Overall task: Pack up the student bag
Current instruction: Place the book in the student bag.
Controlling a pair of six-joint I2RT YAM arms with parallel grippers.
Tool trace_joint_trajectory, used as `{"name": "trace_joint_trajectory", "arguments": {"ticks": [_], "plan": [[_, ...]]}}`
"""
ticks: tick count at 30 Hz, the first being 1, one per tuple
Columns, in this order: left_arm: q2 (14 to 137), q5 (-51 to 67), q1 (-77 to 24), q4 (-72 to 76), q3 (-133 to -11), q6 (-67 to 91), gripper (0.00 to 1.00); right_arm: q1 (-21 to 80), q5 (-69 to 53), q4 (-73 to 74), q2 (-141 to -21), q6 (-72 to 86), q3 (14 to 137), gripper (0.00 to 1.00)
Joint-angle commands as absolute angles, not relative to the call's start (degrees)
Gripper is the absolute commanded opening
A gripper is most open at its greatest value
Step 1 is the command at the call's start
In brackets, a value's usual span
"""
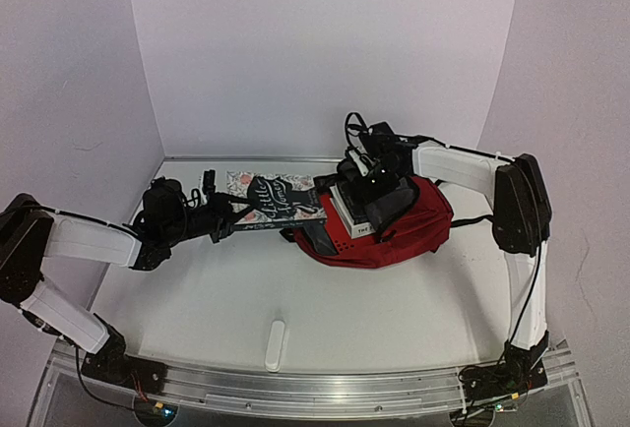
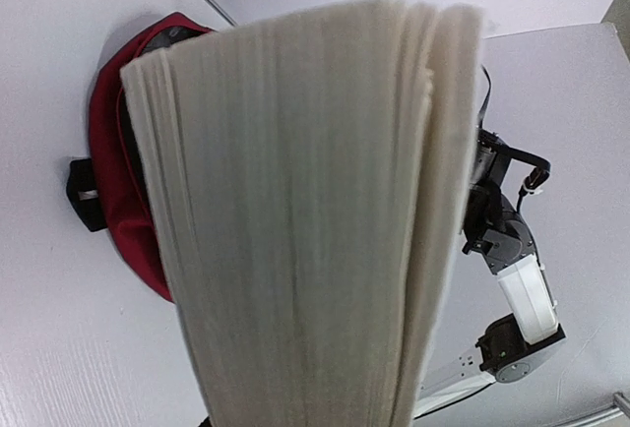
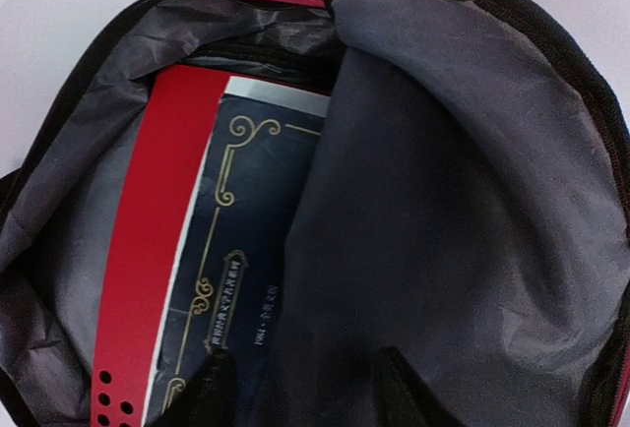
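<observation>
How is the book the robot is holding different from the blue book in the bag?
The held book is outside the student bag, clamped in the left gripper; the blue book already lies inside, next to a red folder. The held book's cover is pale and flowery with a dark oval; the blue book's is dark with gold curls. Both have writing on the cover.

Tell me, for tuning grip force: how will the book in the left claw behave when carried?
Probably floppy: the book, pinched at one end by the left claw, has pages fanning apart. Its thick page block suggests noticeable weight.
</observation>
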State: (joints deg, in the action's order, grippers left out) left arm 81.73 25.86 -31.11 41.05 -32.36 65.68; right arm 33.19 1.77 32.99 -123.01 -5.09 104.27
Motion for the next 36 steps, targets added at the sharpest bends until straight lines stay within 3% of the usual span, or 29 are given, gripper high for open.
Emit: {"name": "trace_joint_trajectory", "arguments": {"ticks": [1,5,11,20,36], "plan": [[79.14,25.41,-30.92,45.03,-33.52,64.07,0.0,33.25,8.8,33.32,-124.33,-7.72,106.72,0.31],[80.4,25.77,-30.94,45.56,-34.14,64.16,0.0,33.22,8.09,33.83,-122.36,-7.78,107.09,0.01],[86.43,27.15,-30.92,51.05,-37.85,65.13,0.0,33.18,-1.85,35.16,-117.21,-3.68,108.39,0.0],[103.47,30.77,-31.51,64.15,-48.92,69.88,0.0,33.13,-4.73,36.66,-115.65,-1.94,109.52,0.0],[125.43,30.2,-36.31,63.5,-62.72,74.38,0.0,33.13,-9.79,36.98,-115.31,1.73,111.0,0.0]]}}
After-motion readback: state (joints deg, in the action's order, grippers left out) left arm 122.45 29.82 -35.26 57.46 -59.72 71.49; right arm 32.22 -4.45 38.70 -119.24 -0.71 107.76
